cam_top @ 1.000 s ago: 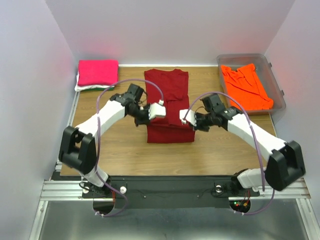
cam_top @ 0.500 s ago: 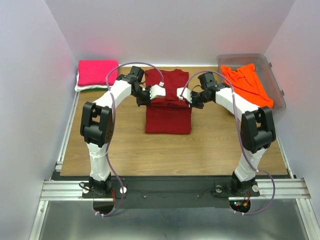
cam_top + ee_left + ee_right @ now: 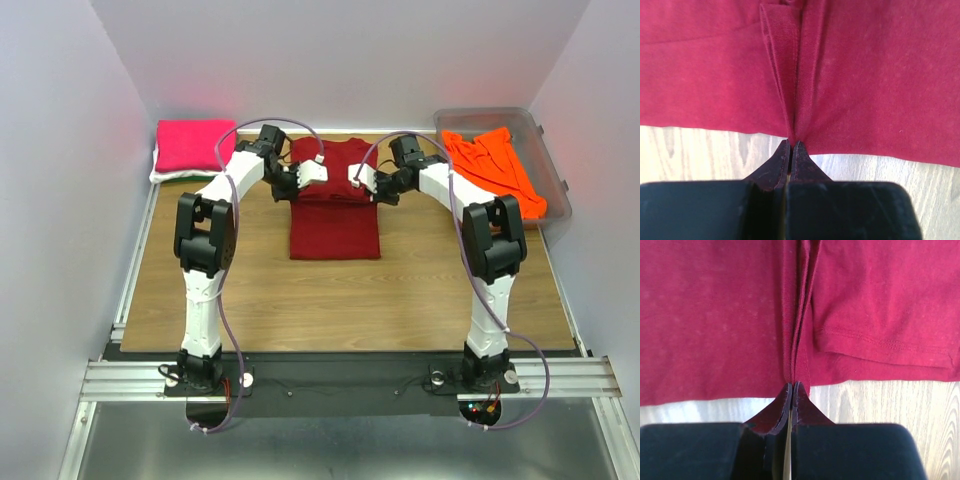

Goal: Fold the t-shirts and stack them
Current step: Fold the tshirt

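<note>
Left fingers (image 3: 774, 167) are pressed together on a pinched fold at the left edge of the dark red shirt (image 3: 335, 225), and the right fingers (image 3: 807, 407) are clamped the same way on a fold at its right edge. On the bench (image 3: 260, 290), that shirt lies in the middle, toward the far edge. A tub (image 3: 555, 190) at the far right corner holds the orange shirt (image 3: 495, 175), and a folded pink shirt (image 3: 193, 143) sits at the far left corner.
</note>
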Controlling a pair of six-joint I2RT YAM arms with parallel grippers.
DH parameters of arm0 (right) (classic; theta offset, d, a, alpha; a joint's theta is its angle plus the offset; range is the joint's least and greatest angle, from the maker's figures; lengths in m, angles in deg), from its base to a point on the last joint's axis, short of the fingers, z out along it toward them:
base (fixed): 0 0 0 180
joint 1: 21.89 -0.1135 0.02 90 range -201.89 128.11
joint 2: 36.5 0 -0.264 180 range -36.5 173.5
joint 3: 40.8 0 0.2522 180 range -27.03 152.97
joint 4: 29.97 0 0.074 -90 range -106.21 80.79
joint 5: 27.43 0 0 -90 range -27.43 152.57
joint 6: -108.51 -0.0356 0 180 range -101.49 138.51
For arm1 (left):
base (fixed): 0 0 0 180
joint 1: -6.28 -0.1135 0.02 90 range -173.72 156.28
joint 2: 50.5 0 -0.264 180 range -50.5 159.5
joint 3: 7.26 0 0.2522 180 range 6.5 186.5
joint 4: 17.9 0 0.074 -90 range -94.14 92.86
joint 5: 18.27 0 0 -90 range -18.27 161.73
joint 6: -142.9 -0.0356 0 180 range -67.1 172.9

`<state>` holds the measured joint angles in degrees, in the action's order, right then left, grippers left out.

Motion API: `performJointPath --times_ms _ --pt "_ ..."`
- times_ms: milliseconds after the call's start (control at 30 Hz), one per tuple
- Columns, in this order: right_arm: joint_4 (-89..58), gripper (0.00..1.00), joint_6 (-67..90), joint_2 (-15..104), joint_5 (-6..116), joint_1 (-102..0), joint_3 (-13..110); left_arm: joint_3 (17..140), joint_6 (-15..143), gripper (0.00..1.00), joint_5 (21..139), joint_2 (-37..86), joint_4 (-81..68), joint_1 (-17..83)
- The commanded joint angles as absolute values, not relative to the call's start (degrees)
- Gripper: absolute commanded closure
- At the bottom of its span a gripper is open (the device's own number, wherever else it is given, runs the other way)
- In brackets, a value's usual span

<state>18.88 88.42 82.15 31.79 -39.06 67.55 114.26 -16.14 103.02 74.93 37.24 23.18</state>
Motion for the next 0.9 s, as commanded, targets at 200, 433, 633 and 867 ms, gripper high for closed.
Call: performJointPath --times_ms 200,433,633,867 --pt "13.1 0.24 80.1 81.6 37.7 -37.4 72.3 120.8 -10.2 0.34 102.5 73.4 32.7 21.0" --pt "13.8 0.39 75.9 69.1 34.1 -37.1 60.8 109.8 -6.7 0.36 106.9 61.7 32.3 18.1" --pt "15.2 0.52 76.0 58.0 34.0 -43.1 44.1 81.4 -9.4 0.39 107.1 46.3 25.1 21.4" --pt "10.8 0.52 76.1 56.9 36.2 -50.0 35.7 63.6 -10.9 0.35 100.0 37.7 14.3 29.6"
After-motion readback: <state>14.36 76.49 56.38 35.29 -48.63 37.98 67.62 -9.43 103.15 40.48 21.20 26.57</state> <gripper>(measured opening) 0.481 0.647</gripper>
